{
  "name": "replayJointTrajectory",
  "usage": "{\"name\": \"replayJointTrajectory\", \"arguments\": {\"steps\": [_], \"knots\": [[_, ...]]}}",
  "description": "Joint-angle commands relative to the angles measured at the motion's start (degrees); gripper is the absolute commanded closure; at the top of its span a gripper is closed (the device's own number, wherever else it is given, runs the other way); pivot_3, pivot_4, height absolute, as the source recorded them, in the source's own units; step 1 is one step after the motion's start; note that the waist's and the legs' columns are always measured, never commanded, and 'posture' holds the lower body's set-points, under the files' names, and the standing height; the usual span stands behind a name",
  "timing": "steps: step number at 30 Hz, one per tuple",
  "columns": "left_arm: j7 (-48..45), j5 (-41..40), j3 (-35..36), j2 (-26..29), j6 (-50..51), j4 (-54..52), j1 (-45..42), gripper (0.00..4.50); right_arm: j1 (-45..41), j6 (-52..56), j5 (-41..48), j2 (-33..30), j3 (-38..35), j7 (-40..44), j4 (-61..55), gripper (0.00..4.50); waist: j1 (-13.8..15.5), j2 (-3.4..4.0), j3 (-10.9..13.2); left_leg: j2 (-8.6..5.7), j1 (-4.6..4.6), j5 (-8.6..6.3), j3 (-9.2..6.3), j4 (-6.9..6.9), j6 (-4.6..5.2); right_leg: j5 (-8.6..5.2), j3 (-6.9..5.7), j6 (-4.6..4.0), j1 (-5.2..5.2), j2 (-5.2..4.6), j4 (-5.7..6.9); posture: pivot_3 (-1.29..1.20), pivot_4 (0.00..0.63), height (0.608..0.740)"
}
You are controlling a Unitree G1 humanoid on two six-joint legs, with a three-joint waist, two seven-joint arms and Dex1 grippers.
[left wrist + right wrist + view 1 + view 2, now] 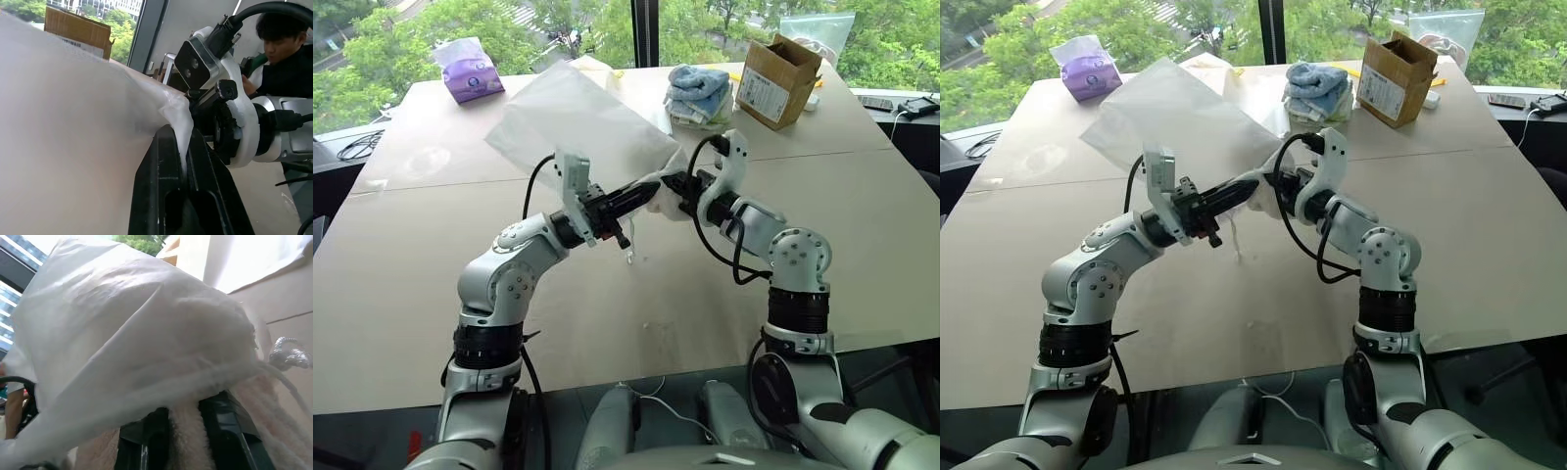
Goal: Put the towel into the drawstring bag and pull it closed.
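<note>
The towel (188, 450) is pinched in the right hand (677, 186) at the mouth of the drawstring bag (578, 122), whose rim is clamped by the left hand (641, 196) above the tabletop (401, 264). If the thin rim slips, the towel may be pushed outside.

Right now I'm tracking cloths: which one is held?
The cream towel, clamped in the right gripper at the drawstring bag mouth; the blue-and-white stack lies untouched.
</note>
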Motion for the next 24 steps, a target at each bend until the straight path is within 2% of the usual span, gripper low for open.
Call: {"name": "replayJointTrajectory", "arguments": {"steps": [1,3,6,9,13,15,19,22,24], "knots": [[0.5,-3.0,2.1,0.2,1.3,-0.7,-0.5,4.50,1.7,-0.8,4.5,5.3,3.7,3.7,-4.0,4.44,0.1,-0.01,0.0,0.01,0.00,0.00,-0.01,0.00,0.00,0.00,-0.01,0.00,0.00,0.00,0.00,0.00,0.150,0.740],[0.2,-3.5,2.2,0.6,1.8,-0.5,-0.5,4.50,1.9,-1.8,3.5,4.9,4.2,2.6,-2.8,4.44,0.1,-0.01,0.0,0.01,0.02,0.00,-0.02,0.01,0.00,0.00,-0.02,0.00,0.02,0.00,0.01,0.00,0.150,0.740],[-0.5,-3.5,1.7,1.0,2.3,-0.4,-0.5,4.50,4.2,-2.1,-3.8,-7.1,19.4,13.6,-7.9,4.44,0.2,0.01,0.0,0.00,0.01,0.00,-0.03,0.04,0.00,0.00,-0.03,0.00,0.02,0.02,0.01,0.00,0.150,0.740],[-1.1,-4.2,1.6,1.1,3.0,-0.3,-0.7,4.50,3.5,-7.4,-10.2,-5.4,16.0,6.5,-0.1,4.44,0.0,0.00,0.0,-0.04,0.03,0.00,0.01,0.03,0.00,0.00,0.01,0.00,0.01,0.04,-0.01,0.00,0.150,0.740],[-2.5,-4.2,0.7,2.1,3.9,-1.0,-0.1,4.50,3.8,-10.8,-11.0,-5.9,16.2,11.4,-0.2,4.44,0.3,-0.02,0.0,0.02,0.03,0.01,-0.02,0.04,-0.02,0.00,-0.01,0.00,0.00,0.06,0.09,0.00,0.150,0.740],[-2.9,-5.2,0.7,2.5,4.9,-1.8,0.2,4.50,2.9,-14.0,-13.3,-3.0,12.5,5.2,3.8,4.44,0.2,-0.04,0.0,0.01,0.02,0.01,0.00,0.06,-0.02,0.00,0.01,0.00,0.00,0.03,0.07,0.00,0.150,0.740],[-2.8,-6.2,1.1,3.0,6.0,-2.3,0.4,4.50,3.9,-15.8,-12.9,-2.0,13.4,9.3,1.9,4.44,0.3,-0.04,0.0,0.02,0.04,0.01,-0.02,0.06,-0.02,0.00,0.00,0.00,0.00,0.03,0.09,0.00,0.150,0.740],[-2.8,-6.5,1.2,3.4,6.3,-2.3,0.4,4.50,1.5,-19.1,-13.9,2.8,5.3,-2.1,7.5,4.44,0.2,-0.03,0.0,0.02,0.04,0.01,-0.01,0.05,-0.02,0.00,0.01,0.00,0.00,0.03,0.10,0.00,0.150,0.740],[-2.6,-6.6,1.2,3.4,6.4,-2.3,0.5,4.50,3.2,-15.8,-10.0,2.2,9.1,4.5,3.2,4.44,0.5,-0.02,0.0,0.02,0.07,0.01,-0.03,0.06,-0.02,0.00,-0.01,0.00,-0.01,0.02,0.16,0.00,0.150,0.740]]}}
